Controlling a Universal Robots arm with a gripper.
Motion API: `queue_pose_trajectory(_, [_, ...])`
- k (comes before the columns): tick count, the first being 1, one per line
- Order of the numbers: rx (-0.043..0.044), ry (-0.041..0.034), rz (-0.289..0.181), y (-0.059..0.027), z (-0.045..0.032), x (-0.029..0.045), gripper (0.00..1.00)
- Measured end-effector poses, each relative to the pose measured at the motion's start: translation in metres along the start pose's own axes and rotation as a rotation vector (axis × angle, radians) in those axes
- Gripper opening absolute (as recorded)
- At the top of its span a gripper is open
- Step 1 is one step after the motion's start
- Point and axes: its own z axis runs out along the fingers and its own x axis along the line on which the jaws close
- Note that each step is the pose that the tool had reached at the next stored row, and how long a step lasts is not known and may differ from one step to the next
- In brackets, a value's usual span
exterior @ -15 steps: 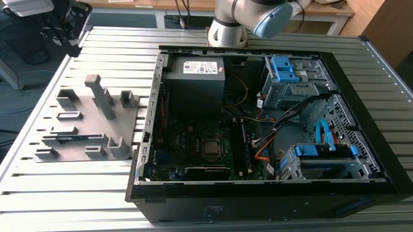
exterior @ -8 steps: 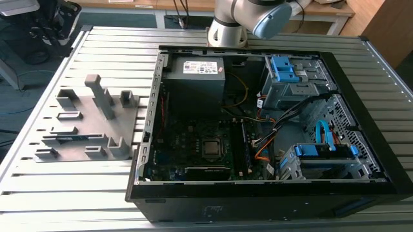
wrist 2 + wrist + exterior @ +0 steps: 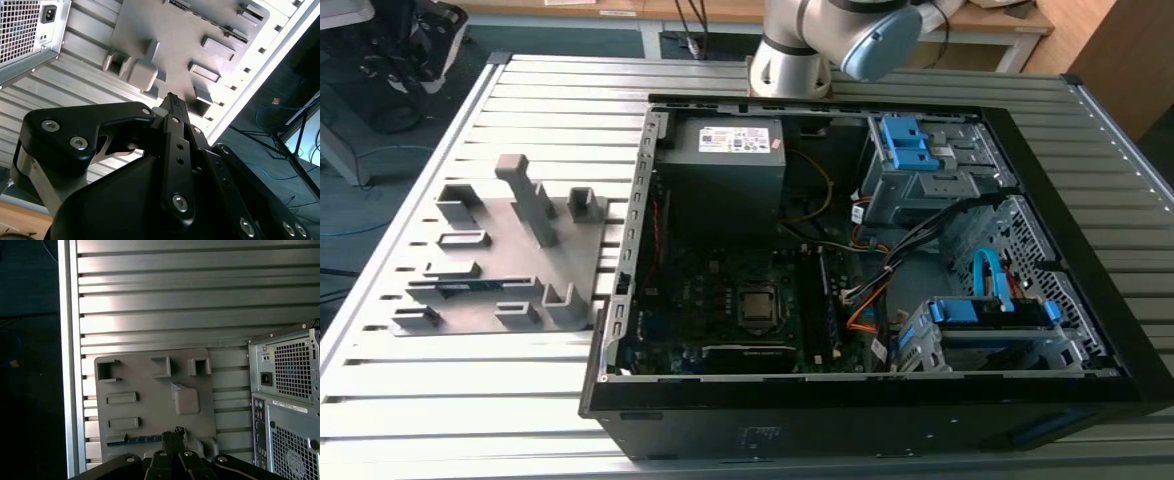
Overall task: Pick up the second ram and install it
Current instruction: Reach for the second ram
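The second ram [image 3: 460, 285] is a thin dark stick lying in a slot near the front edge of the grey holder plate [image 3: 507, 215], at the exterior view's left. In the first wrist view the ram [image 3: 142, 439] shows as a dark bluish strip on the plate [image 3: 150, 390]. My gripper [image 3: 173, 432] hangs well above the plate, with its tips over the end of the stick. In the second wrist view the gripper [image 3: 171, 98] is shut, its fingers pressed together with nothing between them. The arm's base [image 3: 787, 55] stands behind the case.
An open computer case [image 3: 867, 270] lies right of the plate, with motherboard [image 3: 747, 300], power supply [image 3: 734, 150], cables and blue drive cages [image 3: 914, 145]. Its rear panel [image 3: 285, 390] is beside the plate. The ribbed metal table [image 3: 150, 300] ends at an edge [image 3: 67, 365] past the plate.
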Motion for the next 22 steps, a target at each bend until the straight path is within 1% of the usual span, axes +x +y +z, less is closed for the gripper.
queue_pose_trajectory(9, [0.0, 0.0, 0.0, -0.001, -0.0004, 0.0137, 0.1])
queue_pose_trajectory(15, [0.0, 0.0, 0.0, -0.0019, -0.0005, 0.0247, 0.1])
queue_pose_trajectory(22, [0.0, 0.0, 0.0, -0.0024, -0.0005, 0.0317, 0.1])
